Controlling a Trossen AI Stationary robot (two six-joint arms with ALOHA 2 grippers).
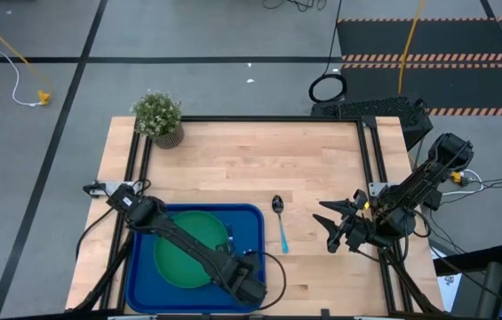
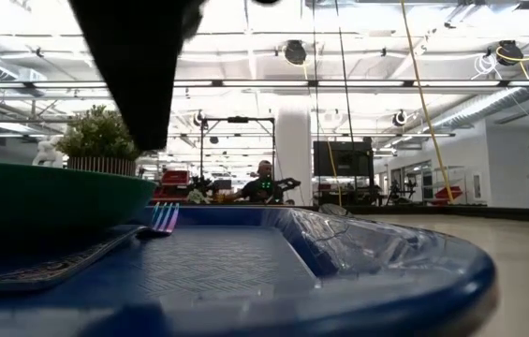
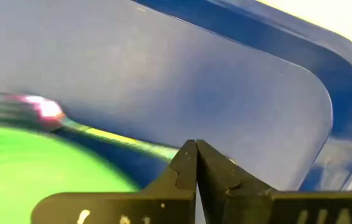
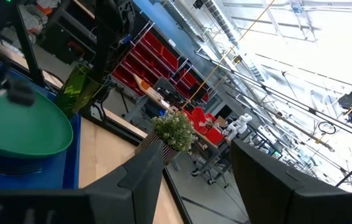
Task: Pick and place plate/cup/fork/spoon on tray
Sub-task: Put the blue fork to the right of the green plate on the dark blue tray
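With its fingers pressed together over the dark-blue plastic tray point(image 1: 144, 286) beside the round green plate point(image 1: 175, 258), the left gripper point(image 3: 195, 163) holds nothing, while the right gripper point(image 1: 333, 223), fingers apart, hangs near the silver-bowled, blue-handled spoon point(image 1: 280, 220), the 1 piece I judge unplaced

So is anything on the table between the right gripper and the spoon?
Nothing visible. The spoon lies on bare wood just right of the tray, and the open right gripper faces it across bare table. The left gripper is over the tray.

Tray point(image 1: 252, 222) dark blue. Plate point(image 1: 175, 253) plain green. Spoon point(image 1: 281, 222) silver bowl, light-blue handle. Cup point(image 4: 79, 88) translucent olive-green. Table point(image 1: 251, 164) pale wood grain. Arms black.
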